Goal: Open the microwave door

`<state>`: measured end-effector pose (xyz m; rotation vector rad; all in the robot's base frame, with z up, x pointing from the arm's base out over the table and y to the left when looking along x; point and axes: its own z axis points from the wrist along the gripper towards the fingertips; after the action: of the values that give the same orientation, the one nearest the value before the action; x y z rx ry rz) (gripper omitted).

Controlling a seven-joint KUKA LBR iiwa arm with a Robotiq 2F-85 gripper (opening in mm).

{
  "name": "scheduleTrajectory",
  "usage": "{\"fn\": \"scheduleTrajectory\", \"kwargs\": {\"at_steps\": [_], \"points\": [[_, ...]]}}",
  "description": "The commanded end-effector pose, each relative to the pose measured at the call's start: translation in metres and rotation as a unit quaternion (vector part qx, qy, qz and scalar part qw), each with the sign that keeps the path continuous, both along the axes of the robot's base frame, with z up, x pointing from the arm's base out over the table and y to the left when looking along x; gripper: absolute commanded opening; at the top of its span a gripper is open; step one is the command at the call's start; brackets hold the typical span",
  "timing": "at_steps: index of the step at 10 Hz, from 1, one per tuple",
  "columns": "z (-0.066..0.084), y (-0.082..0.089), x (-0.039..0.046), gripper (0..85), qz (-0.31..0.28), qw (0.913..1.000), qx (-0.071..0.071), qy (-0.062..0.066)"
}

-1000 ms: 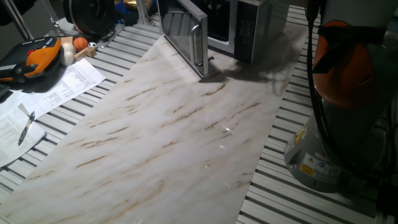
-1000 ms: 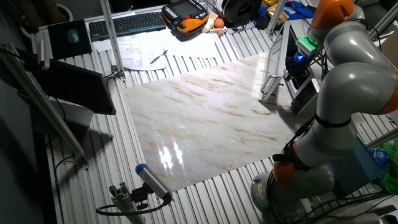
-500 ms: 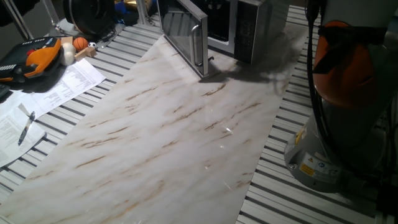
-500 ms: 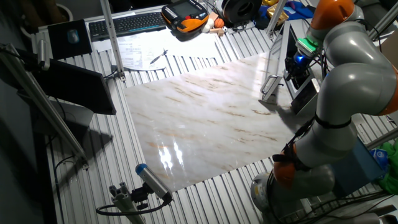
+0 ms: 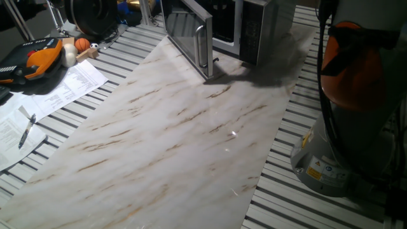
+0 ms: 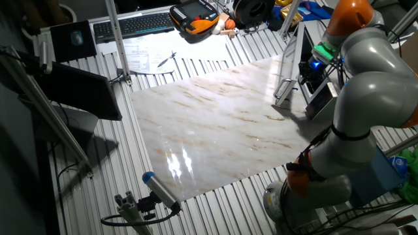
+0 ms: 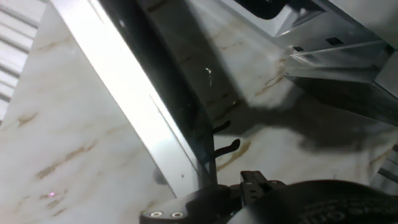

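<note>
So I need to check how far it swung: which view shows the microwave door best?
One fixed view: the microwave door stands clearly ajar, handle visible. The other fixed view shows it edge-on; the hand view shows only a close-up of its edge.

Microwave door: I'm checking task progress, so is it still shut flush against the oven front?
No, the microwave door stands swung out at an angle from the microwave, its dark cavity exposed behind it.

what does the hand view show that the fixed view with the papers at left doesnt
Only the hand view: a close look down the edge of the open microwave door, with part of the gripper at the bottom.
Only that fixed view: the papers, a pen, the orange ball, the arm's base, the door's bar handle.
Both: the microwave, its door swung open, the marble tabletop.
</note>
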<state>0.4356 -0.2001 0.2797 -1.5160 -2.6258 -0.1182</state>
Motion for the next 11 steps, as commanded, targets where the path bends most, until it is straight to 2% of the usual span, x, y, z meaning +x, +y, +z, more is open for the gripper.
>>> {"fn": "scheduleTrajectory", "kwargs": {"at_steps": [1,3,4,5,6,7,8,9,10,11], "points": [[0.000,0.000,0.0000,0.0,0.000,0.9999,0.011,0.004],[0.000,0.000,0.0000,0.0,0.017,0.9995,0.022,0.012],[0.004,0.001,-0.0003,0.0,0.017,0.9990,0.035,0.023],[0.028,0.009,-0.0010,0.0,0.012,0.9982,0.047,0.036],[0.046,0.019,-0.0015,0.0,0.006,0.9975,0.052,0.048],[0.055,0.031,-0.0049,0.0,0.006,0.9977,0.048,0.048],[0.053,0.044,-0.0052,0.0,-0.012,0.9979,0.049,0.039],[0.046,0.059,-0.0027,0.0,-0.033,0.9980,0.046,0.029],[0.039,0.074,0.0012,0.0,-0.058,0.9976,0.031,0.021],[0.032,0.087,0.0064,0.0,-0.081,0.9962,0.024,0.018]]}}
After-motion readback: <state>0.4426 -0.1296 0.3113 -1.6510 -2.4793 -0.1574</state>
